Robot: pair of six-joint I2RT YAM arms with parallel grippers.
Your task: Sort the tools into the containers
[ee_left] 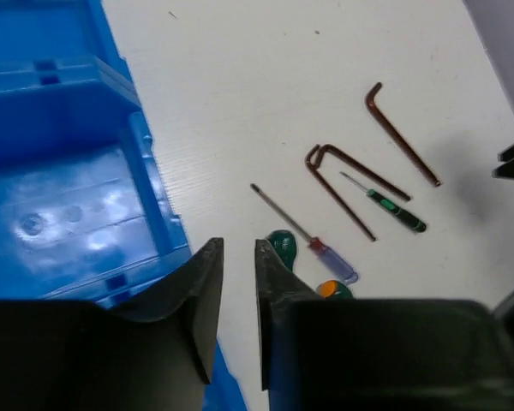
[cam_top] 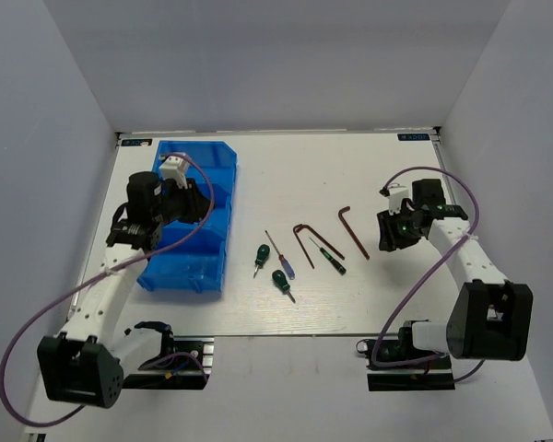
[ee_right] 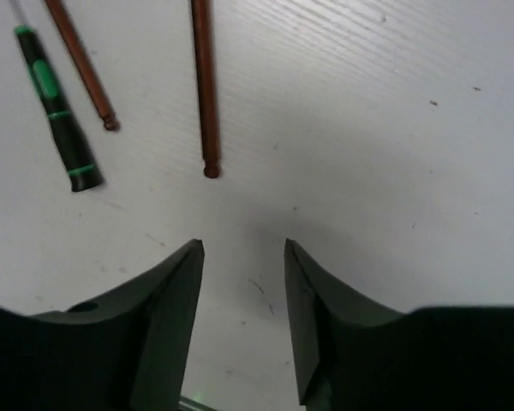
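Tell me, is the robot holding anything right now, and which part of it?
No, nothing is held. The left tool and the right tool are both empty, and the screwdrivers and hex keys lie loose on the table.

Overhead, two close wrist views; common hex key (cam_top: pixel 354 234) (ee_left: pixel 404 137) (ee_right: pixel 201 86)

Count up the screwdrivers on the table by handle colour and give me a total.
Green stubby screwdrivers: 2
Blue-handled screwdriver: 1
Black-and-green screwdriver: 1
Total: 4
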